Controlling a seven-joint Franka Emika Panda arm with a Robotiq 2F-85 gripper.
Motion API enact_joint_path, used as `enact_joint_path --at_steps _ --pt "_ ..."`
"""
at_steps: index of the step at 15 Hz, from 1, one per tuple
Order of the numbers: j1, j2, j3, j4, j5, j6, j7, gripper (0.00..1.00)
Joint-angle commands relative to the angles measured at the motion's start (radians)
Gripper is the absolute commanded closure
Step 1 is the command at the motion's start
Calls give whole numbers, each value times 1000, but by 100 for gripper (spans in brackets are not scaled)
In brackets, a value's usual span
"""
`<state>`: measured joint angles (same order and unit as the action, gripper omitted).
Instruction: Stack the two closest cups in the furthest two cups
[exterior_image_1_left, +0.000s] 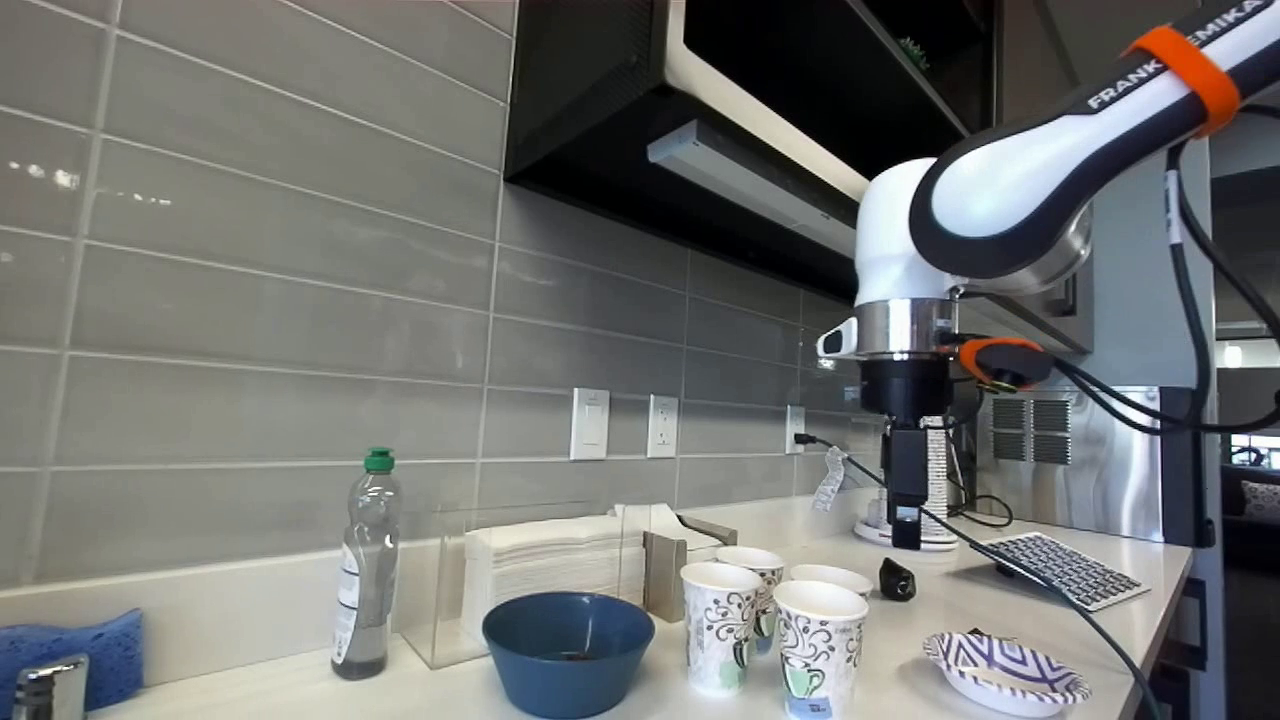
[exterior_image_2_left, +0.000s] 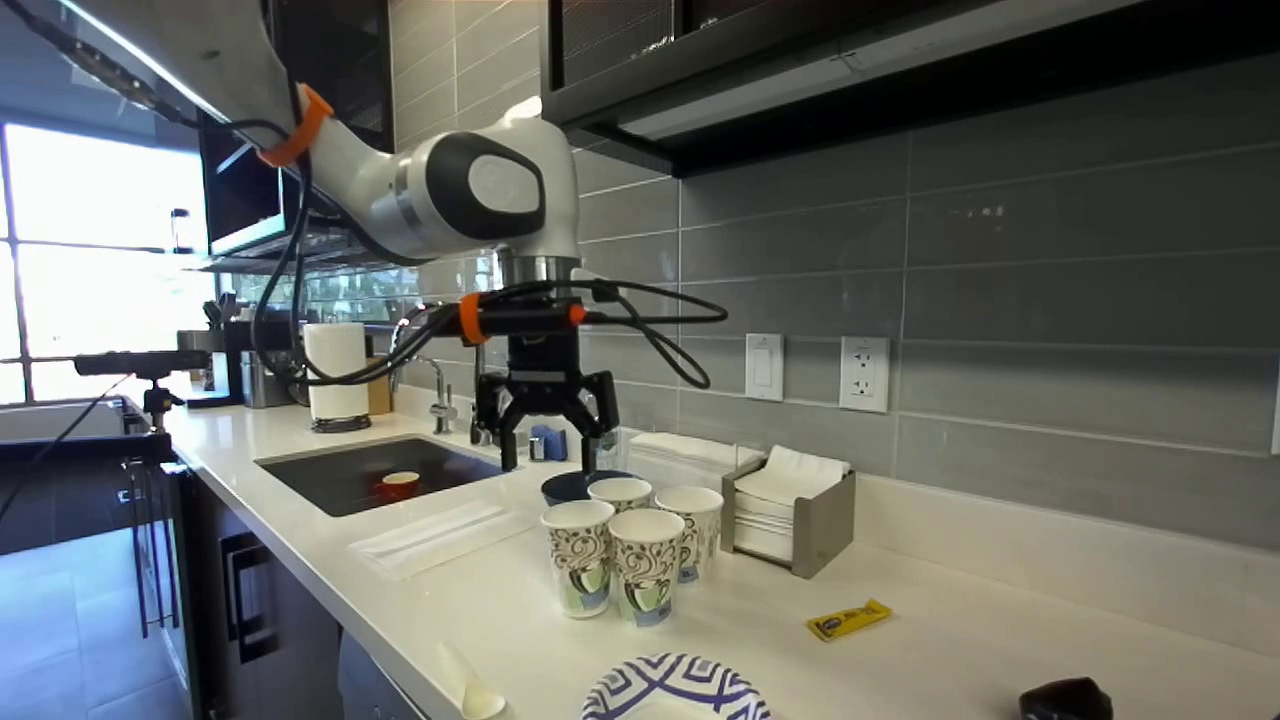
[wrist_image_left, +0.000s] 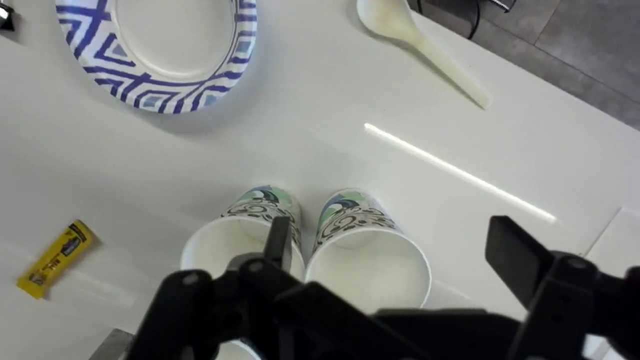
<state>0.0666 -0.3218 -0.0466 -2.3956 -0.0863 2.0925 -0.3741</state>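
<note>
Tool (exterior_image_2_left: 549, 466) with jaws spread wide, higher than four upright paper cups (exterior_image_2_left: 647, 572), clustered on white counter (exterior_image_2_left: 940, 660)

A white counter (exterior_image_2_left: 950, 650) is carrying four paper cups (exterior_image_2_left: 645, 570).
The cups are standing upright, close together, between a blue bowl (exterior_image_1_left: 568, 680) and a patterned paper plate (wrist_image_left: 172, 40); a spoon (wrist_image_left: 427, 47) is lying near the counter's edge, a yellow packet (wrist_image_left: 56, 259) is lying near a napkin holder (exterior_image_2_left: 828, 525), and beyond the bowl a soap bottle (exterior_image_1_left: 366, 570) is standing upright.
</note>
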Motion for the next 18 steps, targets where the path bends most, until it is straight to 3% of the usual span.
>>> enact_joint_path --at_steps 1,2,3,9,11,18 --pt "0 135 7 95 -10 20 -30 0" --pt "-2 159 9 108 -6 30 -35 0" --pt "-6 94 11 55 2 20 -16 0" --pt "-10 154 15 97 2 28 -23 0" --pt "-10 164 8 94 49 53 -6 0" --pt "-16 193 19 74 19 201 40 0"
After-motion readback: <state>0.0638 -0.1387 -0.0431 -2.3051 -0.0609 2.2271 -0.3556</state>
